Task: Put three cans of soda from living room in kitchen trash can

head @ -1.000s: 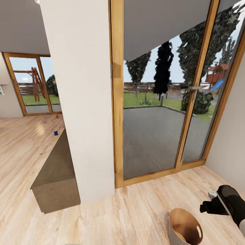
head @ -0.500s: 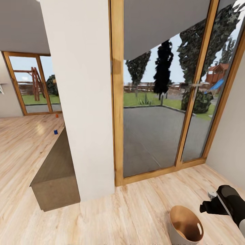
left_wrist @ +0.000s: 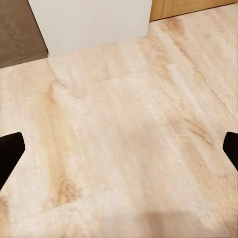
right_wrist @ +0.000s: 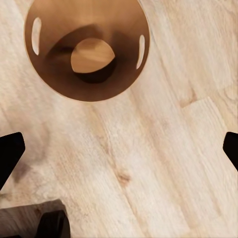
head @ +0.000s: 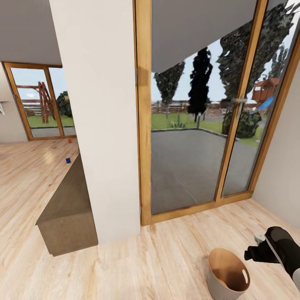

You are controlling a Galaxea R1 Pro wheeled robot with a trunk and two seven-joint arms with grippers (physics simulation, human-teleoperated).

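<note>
Drift of the whole head view is the change: over the last second the trash can (head: 228, 271) has slid from the picture's bottom edge up into fuller sight, and the pillar (head: 98, 121) and cabinet (head: 68, 212) have shifted too, so the camera is backing off or tilting while the things stay put. The bin looks empty, brown inside, seen from above in the right wrist view (right_wrist: 88, 47). Two soda cans lie far off on the floor beyond the cabinet: the blue can (head: 67, 160) and an orange can (head: 69, 141); a third cannot be made out. The right gripper (right_wrist: 119, 148) and the left gripper (left_wrist: 119, 148) both stand wide apart, holding nothing, so fetching likely comes next. Pale wood floor (head: 166, 258) runs to glazed doors (head: 196, 125) facing a garden.
</note>
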